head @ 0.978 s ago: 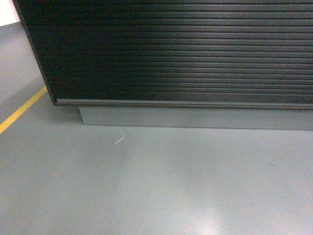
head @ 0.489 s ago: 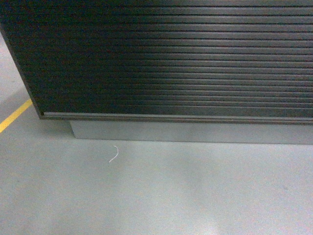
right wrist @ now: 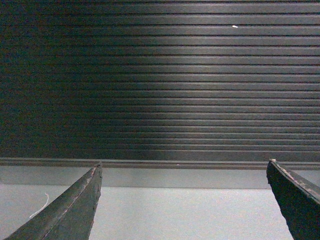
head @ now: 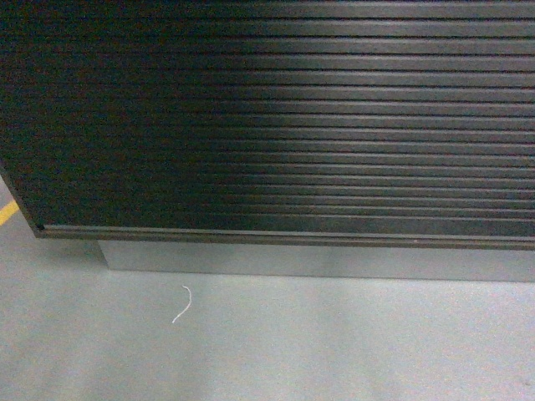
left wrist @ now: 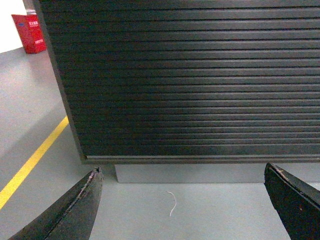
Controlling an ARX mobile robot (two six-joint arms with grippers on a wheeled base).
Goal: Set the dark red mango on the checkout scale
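Note:
The ribbed black front panel of the checkout fills most of the head view, above a grey plinth. It also fills the left wrist view as the checkout and the right wrist view as the checkout. The dark red mango and the scale are out of view. My left gripper is open, its dark fingers wide apart over bare floor. My right gripper is open too, with nothing between its fingers. Neither gripper shows in the head view.
Grey floor runs up to the counter base. A thin white string lies on it near the counter's left corner. A yellow floor line passes left of the counter, and a red box stands far back left.
The counter front has grown larger and slid lower and leftward in the head view. The white string and the yellow line have shifted toward the lower left.

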